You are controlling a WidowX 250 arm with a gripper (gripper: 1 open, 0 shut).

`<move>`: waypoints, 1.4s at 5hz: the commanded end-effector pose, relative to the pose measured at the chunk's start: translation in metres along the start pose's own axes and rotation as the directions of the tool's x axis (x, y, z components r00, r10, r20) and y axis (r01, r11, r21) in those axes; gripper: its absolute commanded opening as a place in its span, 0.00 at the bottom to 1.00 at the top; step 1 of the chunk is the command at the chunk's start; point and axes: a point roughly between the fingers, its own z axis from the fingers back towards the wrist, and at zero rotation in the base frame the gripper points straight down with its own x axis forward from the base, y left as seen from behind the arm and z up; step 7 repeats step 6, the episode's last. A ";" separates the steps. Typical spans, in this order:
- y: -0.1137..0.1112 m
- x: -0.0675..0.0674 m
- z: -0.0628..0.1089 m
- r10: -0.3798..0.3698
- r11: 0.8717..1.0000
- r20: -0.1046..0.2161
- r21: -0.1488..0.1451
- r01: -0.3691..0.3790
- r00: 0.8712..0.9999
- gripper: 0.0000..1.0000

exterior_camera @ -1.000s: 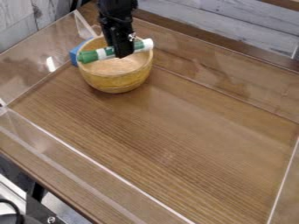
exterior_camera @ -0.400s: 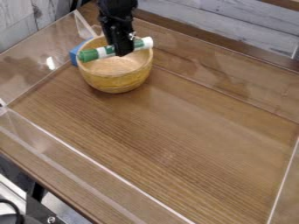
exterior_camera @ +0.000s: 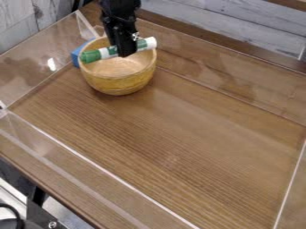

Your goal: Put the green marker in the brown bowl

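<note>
The brown bowl (exterior_camera: pixel 120 75) stands at the back left of the wooden table. The green marker (exterior_camera: pixel 96 55) lies level across the bowl's mouth, its white end (exterior_camera: pixel 148 42) pointing right. My black gripper (exterior_camera: pixel 121 46) comes down from above over the bowl's middle, its fingers shut on the marker around the white label. I cannot tell whether the marker touches the rim.
A small blue object (exterior_camera: pixel 75 59) peeks out just left of the bowl. Clear plastic walls (exterior_camera: pixel 36 134) fence the table on all sides. A broad wooden surface (exterior_camera: pixel 180 143) stretches in front of and right of the bowl.
</note>
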 end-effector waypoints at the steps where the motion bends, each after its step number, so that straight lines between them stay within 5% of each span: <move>1: 0.011 0.008 0.021 -0.001 0.998 0.054 0.062 -0.002 0.999 0.00; 7: 0.016 0.012 0.021 0.007 0.996 0.071 0.091 -0.013 0.997 0.00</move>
